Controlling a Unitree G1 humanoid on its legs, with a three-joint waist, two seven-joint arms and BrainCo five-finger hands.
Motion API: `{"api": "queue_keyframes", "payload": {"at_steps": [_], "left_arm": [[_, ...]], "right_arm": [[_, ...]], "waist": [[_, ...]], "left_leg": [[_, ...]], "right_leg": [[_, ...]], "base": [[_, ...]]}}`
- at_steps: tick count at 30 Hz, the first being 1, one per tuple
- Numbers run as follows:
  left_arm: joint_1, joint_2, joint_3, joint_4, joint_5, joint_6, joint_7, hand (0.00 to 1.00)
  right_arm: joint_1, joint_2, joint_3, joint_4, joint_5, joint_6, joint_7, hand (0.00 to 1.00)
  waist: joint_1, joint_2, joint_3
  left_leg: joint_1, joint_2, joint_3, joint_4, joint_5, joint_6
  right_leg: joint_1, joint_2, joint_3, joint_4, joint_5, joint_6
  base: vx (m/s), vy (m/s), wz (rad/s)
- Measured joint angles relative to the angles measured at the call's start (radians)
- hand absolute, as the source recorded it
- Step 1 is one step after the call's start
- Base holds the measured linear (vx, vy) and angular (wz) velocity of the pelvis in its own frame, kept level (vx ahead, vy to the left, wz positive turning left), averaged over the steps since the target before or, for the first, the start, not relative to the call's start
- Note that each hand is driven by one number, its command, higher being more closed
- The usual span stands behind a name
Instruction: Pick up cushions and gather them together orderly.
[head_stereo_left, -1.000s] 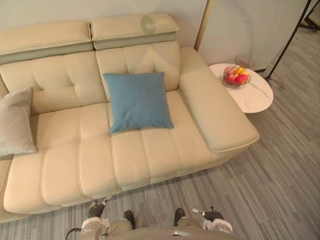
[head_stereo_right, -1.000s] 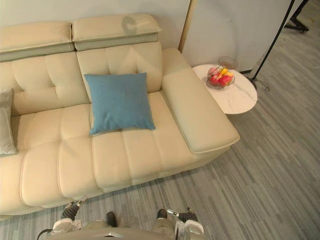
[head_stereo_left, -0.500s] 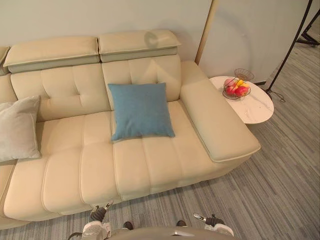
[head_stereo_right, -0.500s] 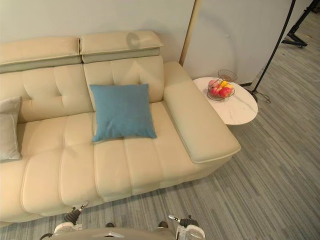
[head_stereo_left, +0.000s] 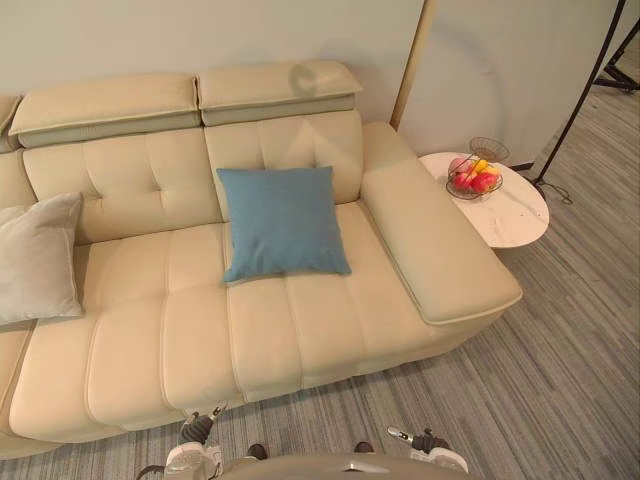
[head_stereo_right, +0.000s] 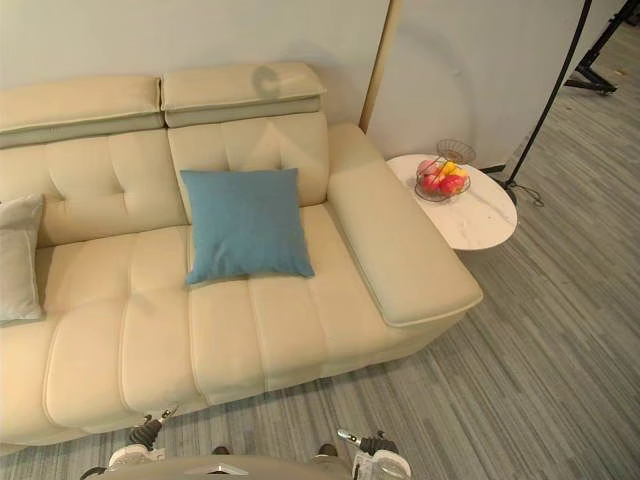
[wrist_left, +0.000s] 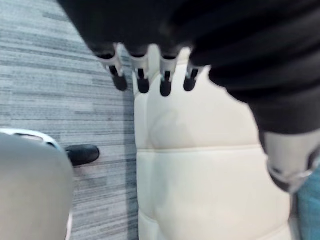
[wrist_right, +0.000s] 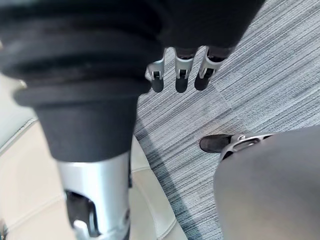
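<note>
No legible text anywhere
Sofa (head_stereo_left: 300, 330), blue cushion (head_stereo_left: 283, 222), grey cushion (head_stereo_left: 38, 258), side table (head_stereo_left: 512, 212), fruit basket (head_stereo_left: 474, 179): all plain surfaces, nothing printed, no label, number or sign readable on any of them

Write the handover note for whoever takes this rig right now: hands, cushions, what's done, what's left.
Left hand: open, empty, low in front of the sofa.
Right hand: open, empty, low over the floor.
Blue cushion leans on the backrest at the sofa's right seat; grey cushion stands at its left end, well apart.
Done: nothing; neither cushion is held.
Left: pick up the cushions and set them together neatly.
</note>
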Motion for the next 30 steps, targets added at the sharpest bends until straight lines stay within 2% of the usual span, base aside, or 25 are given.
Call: {"api": "queue_keyframes", "payload": {"at_steps": [4,15,17,19,20,22,23,25,26,27,28,29,30], "left_arm": [[-0.005,0.000,0.000,0.013,-0.001,0.003,-0.009,0.00],[-0.015,0.006,0.001,0.038,-0.011,0.010,-0.025,0.00],[-0.023,0.011,0.010,0.038,-0.013,0.012,-0.027,0.00],[-0.029,0.011,0.014,0.037,-0.022,0.012,-0.027,0.00],[-0.034,0.004,0.020,0.039,-0.024,0.012,-0.027,0.00],[-0.044,-0.007,0.027,0.045,-0.032,0.012,-0.026,0.00],[-0.052,-0.013,0.030,0.050,-0.038,0.013,-0.026,0.00],[-0.052,-0.006,0.031,0.051,-0.038,0.014,-0.026,0.00],[-0.052,-0.001,0.031,0.050,-0.038,0.014,-0.026,0.00],[-0.062,0.000,0.032,0.049,-0.038,0.014,-0.026,0.00],[-0.063,0.000,0.031,0.049,-0.038,0.014,-0.026,0.00],[-0.062,0.007,0.030,0.050,-0.037,0.014,-0.026,0.00],[-0.056,0.014,0.030,0.051,-0.037,0.015,-0.026,0.00]], "right_arm": [[0.002,0.000,-0.002,0.001,0.036,0.001,-0.001,0.00],[0.005,-0.003,-0.013,0.000,0.074,0.017,-0.020,0.00],[0.002,-0.003,-0.013,-0.003,0.073,0.018,-0.021,0.00],[-0.005,-0.006,-0.008,-0.002,0.073,0.020,-0.021,0.00],[-0.013,-0.016,-0.001,-0.004,0.072,0.021,-0.020,0.00],[-0.025,-0.026,0.000,-0.004,0.070,0.023,-0.020,0.00],[-0.033,-0.035,0.006,-0.004,0.053,0.026,-0.020,0.00],[-0.054,-0.031,0.031,-0.004,0.043,0.028,-0.020,0.00],[-0.060,-0.028,0.049,-0.004,0.040,0.028,-0.020,0.00],[-0.064,-0.026,0.050,-0.004,0.038,0.028,-0.020,0.00],[-0.069,-0.026,0.052,-0.004,0.037,0.027,-0.020,0.00],[-0.081,-0.028,0.053,-0.005,0.037,0.026,-0.020,0.00],[-0.085,-0.029,0.054,-0.006,0.036,0.026,-0.020,0.00]], "waist": [[-0.003,0.005,0.001],[-0.012,0.013,0.005],[-0.010,0.003,0.014],[-0.003,0.001,0.018],[-0.003,0.017,0.026],[-0.005,0.038,0.043],[-0.006,0.041,0.047],[-0.002,0.023,0.060],[-0.014,0.009,0.067],[-0.016,0.015,0.070],[-0.017,0.023,0.072],[-0.015,0.032,0.075],[-0.015,0.035,0.075]], "left_leg": [[0.016,0.002,0.015,-0.003,-0.004,-0.005],[0.045,0.048,0.129,0.001,-0.035,-0.041],[0.024,0.054,0.143,0.071,-0.060,-0.048],[0.000,0.055,0.071,0.126,-0.079,-0.035],[-0.001,0.058,0.028,0.141,-0.108,-0.037],[0.011,0.064,0.024,0.150,-0.152,-0.040],[0.018,0.064,0.073,0.160,-0.192,-0.047],[0.035,0.062,0.175,0.176,-0.223,-0.050],[0.044,0.063,0.238,0.188,-0.244,-0.052],[0.046,0.074,0.292,0.196,-0.255,-0.051],[0.049,0.091,0.357,0.200,-0.258,-0.053],[0.054,0.116,0.419,0.203,-0.256,-0.055],[0.063,0.128,0.446,0.210,-0.253,-0.059]], "right_leg": [[0.018,0.001,0.003,-0.012,0.004,0.001],[-0.020,0.048,0.121,-0.024,0.021,-0.015],[-0.051,0.058,0.194,-0.021,0.030,-0.020],[-0.083,0.059,0.264,-0.018,0.044,-0.022],[-0.112,0.071,0.328,-0.018,0.059,-0.018],[-0.139,0.090,0.400,-0.018,0.078,-0.013],[-0.172,0.105,0.478,-0.018,0.097,-0.006],[-0.195,0.119,0.561,-0.019,0.121,-0.010],[-0.213,0.125,0.575,-0.026,0.120,-0.028],[-0.234,0.120,0.517,-0.025,0.117,-0.066],[-0.264,0.113,0.391,-0.007,0.099,-0.118],[-0.310,0.110,0.197,0.066,0.083,-0.137],[-0.325,0.106,0.062,0.120,0.059,-0.157]], "base": [[-0.01,-0.008,-0.05],[-0.01,-0.036,-0.32],[0.03,-0.026,-0.73],[0.05,-0.088,-1.17],[0.06,-0.103,-1.39],[0.00,0.006,-1.47],[-0.05,0.067,-1.88],[-0.10,0.059,-1.72],[-0.14,0.024,-1.54],[-0.13,0.000,-1.62],[-0.03,-0.027,-1.73],[0.08,-0.040,-1.51],[0.12,-0.048,-1.37]]}}
